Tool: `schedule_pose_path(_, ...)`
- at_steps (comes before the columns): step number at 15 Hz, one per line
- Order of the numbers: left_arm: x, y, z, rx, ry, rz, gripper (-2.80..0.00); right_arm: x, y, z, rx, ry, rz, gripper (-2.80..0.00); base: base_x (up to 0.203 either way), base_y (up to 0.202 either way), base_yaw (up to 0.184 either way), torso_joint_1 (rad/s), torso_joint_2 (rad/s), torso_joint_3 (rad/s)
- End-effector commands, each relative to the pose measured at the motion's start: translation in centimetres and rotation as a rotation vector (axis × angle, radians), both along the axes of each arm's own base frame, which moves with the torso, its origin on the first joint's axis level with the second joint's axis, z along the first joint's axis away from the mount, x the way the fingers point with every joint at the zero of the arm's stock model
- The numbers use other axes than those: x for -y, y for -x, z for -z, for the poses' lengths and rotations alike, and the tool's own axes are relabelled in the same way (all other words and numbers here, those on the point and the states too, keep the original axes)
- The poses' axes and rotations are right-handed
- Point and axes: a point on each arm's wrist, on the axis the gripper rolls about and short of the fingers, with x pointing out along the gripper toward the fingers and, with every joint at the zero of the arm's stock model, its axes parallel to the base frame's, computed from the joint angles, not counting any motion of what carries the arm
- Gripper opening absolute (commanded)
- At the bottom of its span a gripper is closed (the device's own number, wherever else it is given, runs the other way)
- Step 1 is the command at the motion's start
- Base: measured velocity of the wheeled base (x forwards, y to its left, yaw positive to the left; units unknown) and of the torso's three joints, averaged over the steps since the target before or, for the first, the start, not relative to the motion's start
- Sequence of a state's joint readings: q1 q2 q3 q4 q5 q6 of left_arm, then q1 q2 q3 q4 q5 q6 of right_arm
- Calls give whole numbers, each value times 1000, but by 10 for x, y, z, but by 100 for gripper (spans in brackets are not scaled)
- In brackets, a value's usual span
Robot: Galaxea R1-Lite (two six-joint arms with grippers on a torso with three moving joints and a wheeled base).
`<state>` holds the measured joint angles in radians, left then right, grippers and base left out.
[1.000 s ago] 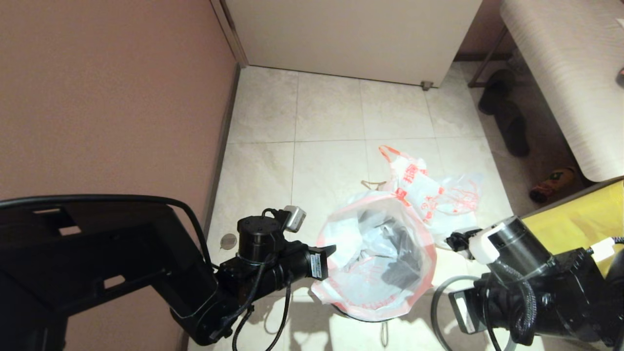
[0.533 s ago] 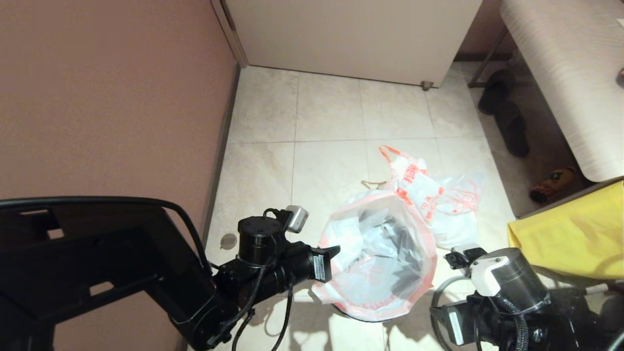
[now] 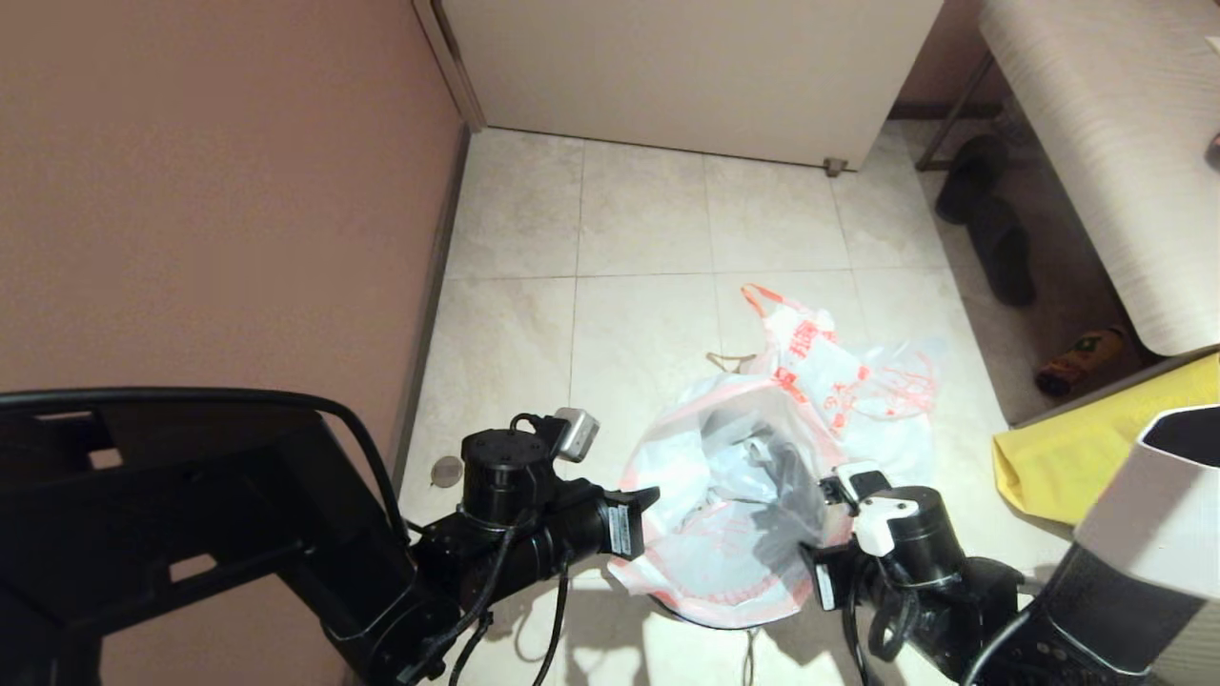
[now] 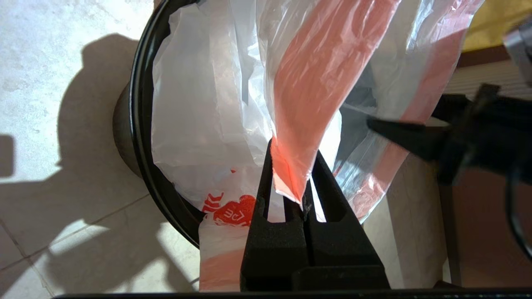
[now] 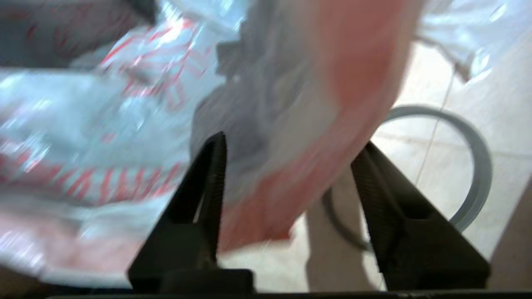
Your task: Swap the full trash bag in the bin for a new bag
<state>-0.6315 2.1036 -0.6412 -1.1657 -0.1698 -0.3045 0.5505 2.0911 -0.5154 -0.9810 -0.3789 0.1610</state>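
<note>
The new bag (image 3: 729, 514), thin and white with a wide pale-orange hem, stands open over the black bin (image 4: 139, 124). In the head view only a sliver of the bin (image 3: 710, 626) shows under the bag. My left gripper (image 3: 652, 497) is shut on the hem at the bag's left edge (image 4: 293, 182). At the bag's right edge my right gripper (image 3: 822, 500) is open, and the orange hem (image 5: 291, 199) hangs loose between its spread jaws (image 5: 293, 141). The full trash bag (image 3: 843, 386) lies lumpy on the tiles behind the bin, one orange loop handle (image 3: 760, 297) up.
The grey hoop rim (image 5: 478, 166) lies flat on the floor right of the bin. A brown wall (image 3: 210, 210) runs close on the left and a white door (image 3: 686, 67) stands behind. Dark slippers (image 3: 996, 238), a yellow cloth (image 3: 1087, 457) and a pale bench (image 3: 1115, 143) crowd the right.
My right arm swung in from the right of the bin to the new bag's right edge, and its jaws opened. The left gripper kept its grip on the hem and stayed put.
</note>
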Motion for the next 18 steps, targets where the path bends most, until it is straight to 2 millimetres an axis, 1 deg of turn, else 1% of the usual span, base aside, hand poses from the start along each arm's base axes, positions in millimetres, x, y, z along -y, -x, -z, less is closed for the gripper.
schedule_pose_path(1,-1,0,0,5,7,-3,-280,5,-15,20,35,8,28,-280,0,0,0,0,0,0)
schedule_pose_path(2,-1,-1,1,4,6,-4,-280,9,-18,17,80,-3,39,-280,0,0,0,0,0,0)
schedule_pose_path(3,-1,-1,2,3,4,-6,-280,14,-17,14,92,-2,56,-280,0,0,0,0,0,0)
schedule_pose_path(5,-1,-2,2,4,4,-8,-280,23,-10,2,108,-10,66,-280,0,0,0,0,0,0)
schedule_pose_path(7,0,-1,2,6,2,-16,-280,24,-8,-2,115,-14,65,-280,0,0,0,0,0,0)
schedule_pose_path(9,0,-1,3,3,-1,-16,-280,25,-4,-11,135,-34,54,-280,0,0,0,0,0,0)
schedule_pose_path(10,0,-1,3,4,-2,-16,-280,26,-2,-11,125,-35,43,-280,0,0,0,0,0,0)
schedule_pose_path(11,-1,-1,4,0,-5,-19,-280,27,0,-9,115,-30,38,-280,0,0,0,0,0,0)
schedule_pose_path(14,-10,-5,12,-11,-41,-39,-280,35,14,15,-1,92,-29,-280,0,0,0,0,0,0)
schedule_pose_path(16,-16,-7,14,-2,-68,-48,-280,41,27,18,-36,177,-80,-280,0,0,0,0,0,0)
schedule_pose_path(18,-21,-12,17,-4,-74,-64,-280,40,28,27,-70,197,-124,-280,0,0,0,0,0,0)
